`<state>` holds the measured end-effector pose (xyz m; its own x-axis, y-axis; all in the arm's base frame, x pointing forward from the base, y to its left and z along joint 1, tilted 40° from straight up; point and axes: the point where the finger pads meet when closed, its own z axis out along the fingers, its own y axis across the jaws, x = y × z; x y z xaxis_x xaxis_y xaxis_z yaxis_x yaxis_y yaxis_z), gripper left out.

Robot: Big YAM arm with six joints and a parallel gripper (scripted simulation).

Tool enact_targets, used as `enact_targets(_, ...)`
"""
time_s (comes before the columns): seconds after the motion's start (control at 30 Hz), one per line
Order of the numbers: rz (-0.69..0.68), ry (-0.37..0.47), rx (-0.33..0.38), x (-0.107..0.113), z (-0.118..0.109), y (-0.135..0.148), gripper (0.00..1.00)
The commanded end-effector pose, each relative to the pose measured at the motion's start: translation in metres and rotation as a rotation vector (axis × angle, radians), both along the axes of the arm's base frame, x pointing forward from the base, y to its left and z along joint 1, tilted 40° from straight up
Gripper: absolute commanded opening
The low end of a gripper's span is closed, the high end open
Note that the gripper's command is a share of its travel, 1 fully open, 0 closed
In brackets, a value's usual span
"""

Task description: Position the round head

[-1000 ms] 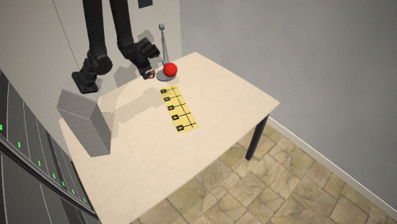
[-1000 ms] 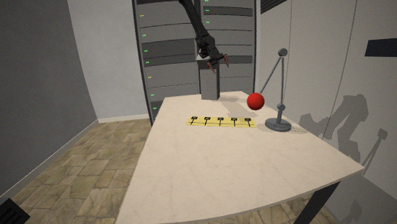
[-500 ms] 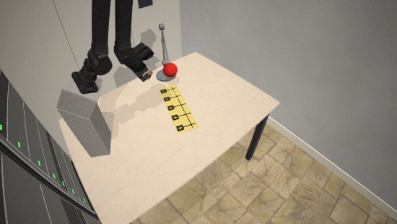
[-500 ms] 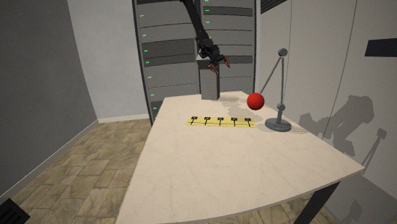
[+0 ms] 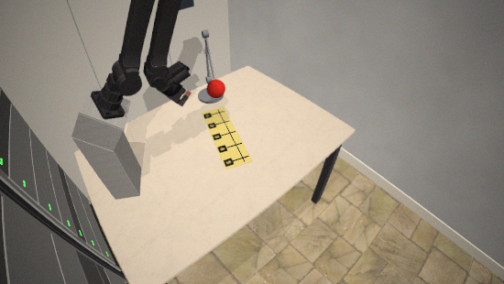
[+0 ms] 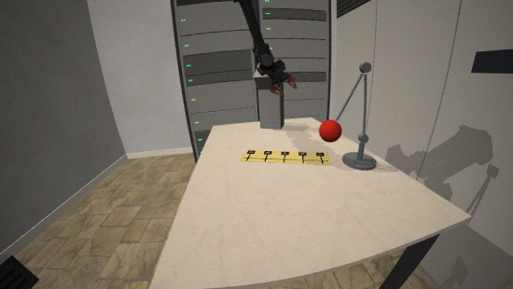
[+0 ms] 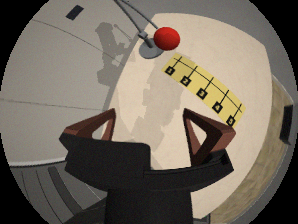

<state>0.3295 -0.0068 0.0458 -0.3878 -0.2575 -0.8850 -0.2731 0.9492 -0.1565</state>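
The lamp has a round grey foot [image 6: 359,161] on the bench, thin grey arm links folded up to a high joint [image 6: 366,67], and a red round head [image 6: 330,130]. The head [image 5: 215,88] hangs free above the bench, close to the foot and near the strip's end nearest the foot. The yellow strip [image 5: 226,136] with five numbered lines lies flat on the bench; it also shows in the exterior view [image 6: 285,157] and the wrist view [image 7: 202,88]. My gripper [image 6: 284,85] is open and empty, up in the air, well apart from the head. Its fingers frame the wrist view.
A tall grey block [image 5: 109,155] stands on the bench near the arm's base [image 5: 109,103]. A server rack [image 6: 254,65] stands behind the bench. A wall runs just behind the lamp.
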Motion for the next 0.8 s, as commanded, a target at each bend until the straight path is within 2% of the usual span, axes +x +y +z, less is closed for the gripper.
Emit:
enact_targets(0.0,0.068,-0.015,-0.087,-0.009,-0.01,0.0,1.0)
enact_targets(0.07,0.068,-0.015,-0.087,-0.009,-0.01,0.0,1.0)
enact_targets(0.57,0.306,-0.024,-0.229,-0.02,-0.037,-0.001,1.0)
enact_targets(0.63,0.306,-0.024,-0.229,-0.02,-0.037,-0.001,1.0)
enact_targets(0.77,0.328,-0.023,-0.254,0.0,-0.021,0.005,1.0)
